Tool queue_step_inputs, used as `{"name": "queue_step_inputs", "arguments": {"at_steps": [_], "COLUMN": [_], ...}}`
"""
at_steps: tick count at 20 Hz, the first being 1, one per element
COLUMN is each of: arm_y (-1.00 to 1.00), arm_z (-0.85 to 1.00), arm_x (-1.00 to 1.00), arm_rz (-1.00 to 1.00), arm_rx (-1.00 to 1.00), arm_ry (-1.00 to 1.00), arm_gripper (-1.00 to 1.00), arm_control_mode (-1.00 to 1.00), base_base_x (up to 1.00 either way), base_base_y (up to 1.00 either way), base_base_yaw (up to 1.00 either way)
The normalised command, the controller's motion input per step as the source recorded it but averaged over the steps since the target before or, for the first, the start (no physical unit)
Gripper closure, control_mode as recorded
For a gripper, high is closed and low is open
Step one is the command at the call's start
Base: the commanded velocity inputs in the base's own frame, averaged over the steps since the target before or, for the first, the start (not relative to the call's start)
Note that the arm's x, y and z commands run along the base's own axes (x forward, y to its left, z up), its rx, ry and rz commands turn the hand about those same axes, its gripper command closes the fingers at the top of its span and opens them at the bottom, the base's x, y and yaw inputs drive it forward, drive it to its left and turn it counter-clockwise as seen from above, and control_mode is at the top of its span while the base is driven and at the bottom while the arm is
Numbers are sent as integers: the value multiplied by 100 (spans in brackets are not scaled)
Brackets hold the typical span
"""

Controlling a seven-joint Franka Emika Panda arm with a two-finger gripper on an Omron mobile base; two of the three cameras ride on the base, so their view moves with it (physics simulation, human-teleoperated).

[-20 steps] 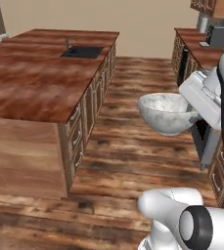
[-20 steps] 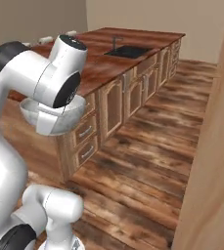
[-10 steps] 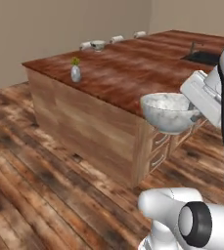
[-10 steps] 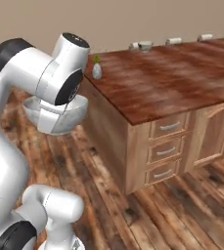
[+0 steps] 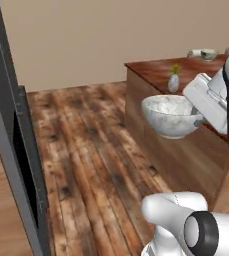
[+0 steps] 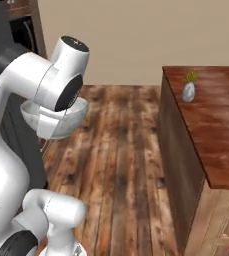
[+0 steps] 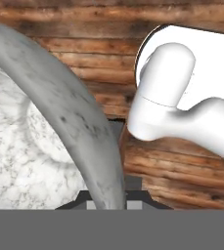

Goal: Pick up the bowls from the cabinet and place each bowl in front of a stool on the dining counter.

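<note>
One mottled grey-white bowl (image 5: 172, 116) was held above the plank floor (image 5: 91, 150), level, short of the dining counter (image 6: 211, 125). The gripper (image 5: 202, 119) was clamped on its rim, the wall running down between the finger tips in the hand view. Against the frames of a second before, the whole scene had swung: the base had turned, bringing the counter's end and a dark tall panel (image 5: 11, 145) into sight. Judged: transport under way, placement pending. Counted: one bowl carried, one small vase (image 6: 188, 91) on the counter, two white stool backrests (image 5: 197, 52) beyond its far edge.
</note>
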Motion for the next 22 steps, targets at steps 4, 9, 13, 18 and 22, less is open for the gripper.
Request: {"name": "queue_step_inputs", "arguments": {"at_steps": [4, 9, 13, 18, 22], "arm_y": [0, 0, 0, 0, 0], "arm_z": [0, 0, 0, 0, 0], "arm_x": [0, 0, 0, 0, 0], "arm_rz": [0, 0, 0, 0, 0], "arm_rx": [0, 0, 0, 0, 0], "arm_ry": [0, 0, 0, 0, 0], "arm_gripper": [100, 100, 100, 100, 100], "arm_control_mode": [100, 100, 100, 100, 100], "base_base_x": [100, 100, 100, 100, 100], "base_base_y": [0, -12, -38, -29, -37], "base_base_yaw": [52, 31, 14, 1, 0]}}
